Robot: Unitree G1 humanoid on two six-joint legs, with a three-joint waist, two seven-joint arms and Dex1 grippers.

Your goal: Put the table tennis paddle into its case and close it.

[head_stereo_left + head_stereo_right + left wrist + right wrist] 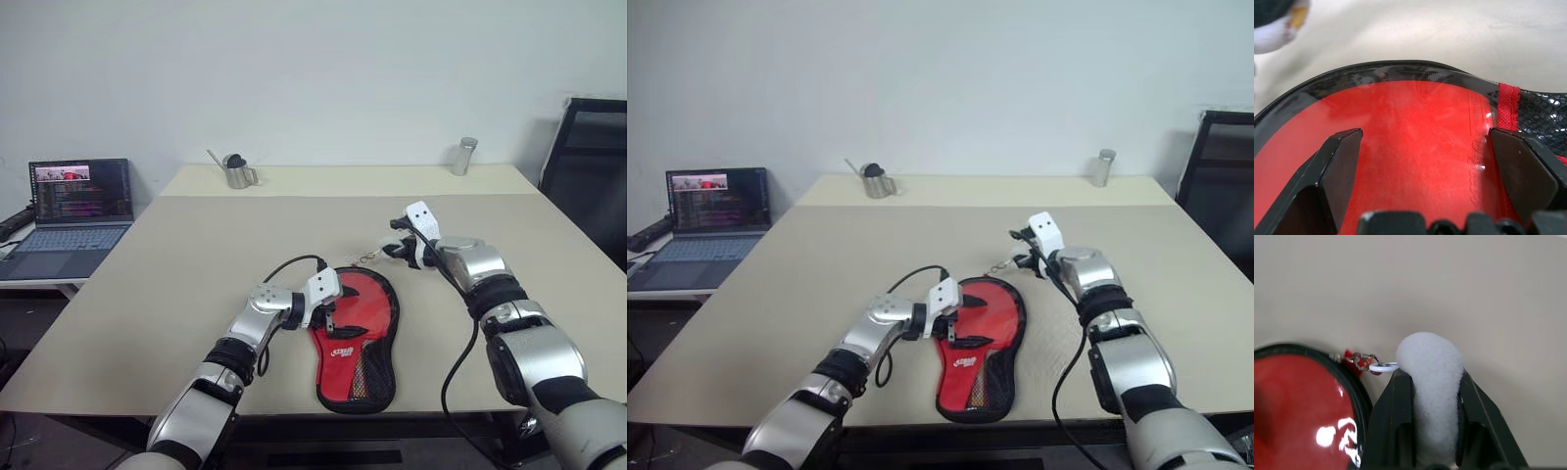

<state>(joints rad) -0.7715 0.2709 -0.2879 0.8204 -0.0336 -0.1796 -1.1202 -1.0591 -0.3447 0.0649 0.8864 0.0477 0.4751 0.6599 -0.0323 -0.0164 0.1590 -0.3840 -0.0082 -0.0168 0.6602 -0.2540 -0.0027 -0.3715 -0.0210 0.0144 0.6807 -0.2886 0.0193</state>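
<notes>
- Red and black, the case [358, 338] lies flat near the front edge of the beige table [176, 284], its narrow handle end toward the robot and its round end away; the mesh pocket and a small logo show on the near half.
- Glossy red fabric with a black rim sits directly under the left gripper [329, 311], whose two black fingers [1339, 169] are spread wide above the round part of the case; whether they touch it cannot be told.
- Whether the paddle is inside the case cannot be told.
- White and fluffy, the pom-pom charm [1432, 382] is pinched between the fingers of the right gripper [400, 238], just beyond the round end of the case; a small ring and clip [1369, 363] link it to the case's edge.
- At the far side of the table stand a metal cup [236, 169] on the left and a small metal cylinder [463, 156] on the right.
- An open laptop [73, 211] sits on a separate surface left of the table.
</notes>
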